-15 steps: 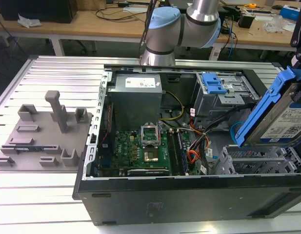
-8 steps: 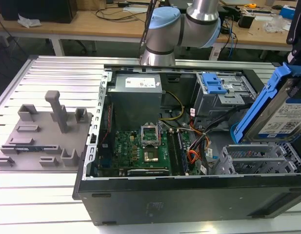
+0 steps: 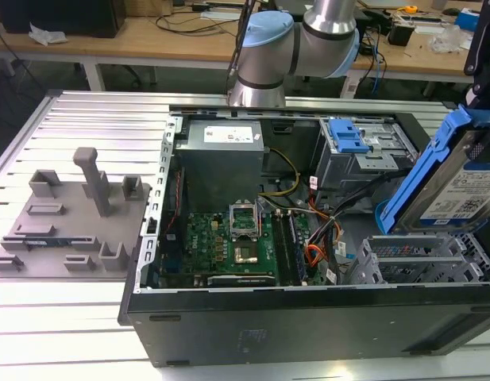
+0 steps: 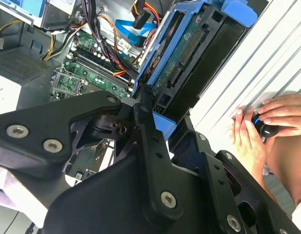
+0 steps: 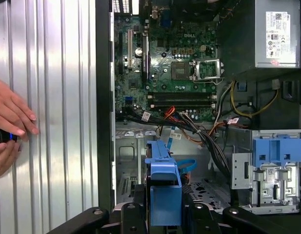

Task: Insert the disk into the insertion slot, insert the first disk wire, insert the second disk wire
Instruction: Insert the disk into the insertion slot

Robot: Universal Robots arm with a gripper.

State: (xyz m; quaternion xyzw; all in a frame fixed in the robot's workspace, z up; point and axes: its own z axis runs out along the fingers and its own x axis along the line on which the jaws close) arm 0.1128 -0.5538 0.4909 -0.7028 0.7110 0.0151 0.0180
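Tool (image 5: pixel 165 208), black and angular, is clamped on the disk (image 3: pixel 455 186), a flat silver drive in a blue plastic frame. It is held tilted just above the insertion slot (image 3: pixel 407 266), a low grey perforated sheet-metal cage inside the open computer case (image 3: pixel 308 321).

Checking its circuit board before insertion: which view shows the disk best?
The second wrist view: the disk shows its circuit-board face. The exterior view shows its labelled side, partly cropped; the first wrist view shows it edge-on.
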